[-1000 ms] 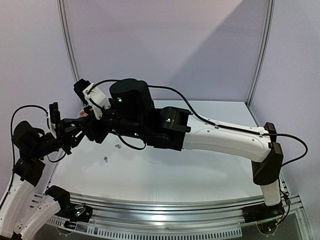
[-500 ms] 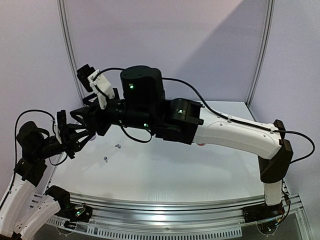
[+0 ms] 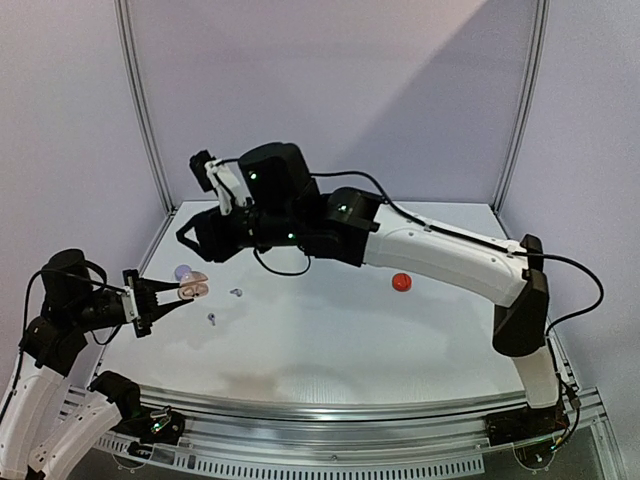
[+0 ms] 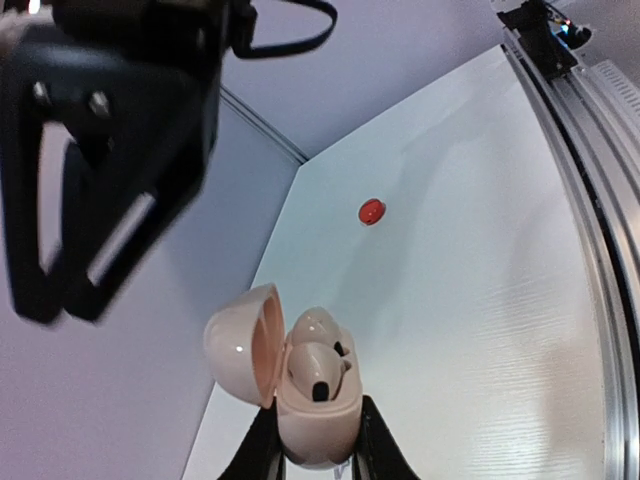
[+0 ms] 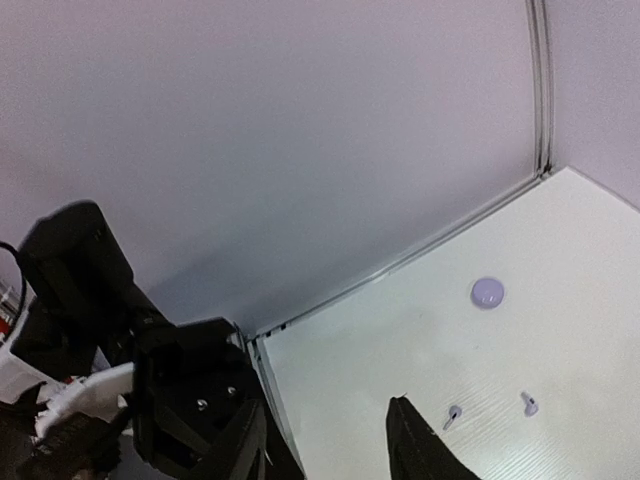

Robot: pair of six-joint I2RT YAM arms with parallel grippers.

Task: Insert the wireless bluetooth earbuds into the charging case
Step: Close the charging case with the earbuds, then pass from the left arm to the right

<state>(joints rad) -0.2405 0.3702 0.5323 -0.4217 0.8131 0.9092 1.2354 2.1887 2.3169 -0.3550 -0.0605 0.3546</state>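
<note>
Pulling back toward centre frame, right claw (image 3: 188, 238) is gaping, empty | left claw (image 4: 318, 447) is clamping open case (image 4: 312, 398) at lower left, two earbuds (image 4: 322, 372) apparently seated | two loose earbuds (image 3: 236, 292) are waiting nearby.

You've got a white table (image 3: 330, 345) w/ pale lilac walls (image 3: 330, 90) on far, left & right sides. Metal posts (image 3: 140, 110) stand at far-left & far-right corners. Slotted alu rail (image 3: 350, 412) runs along near edge. Diagonal shadow crosses far wall.
</note>
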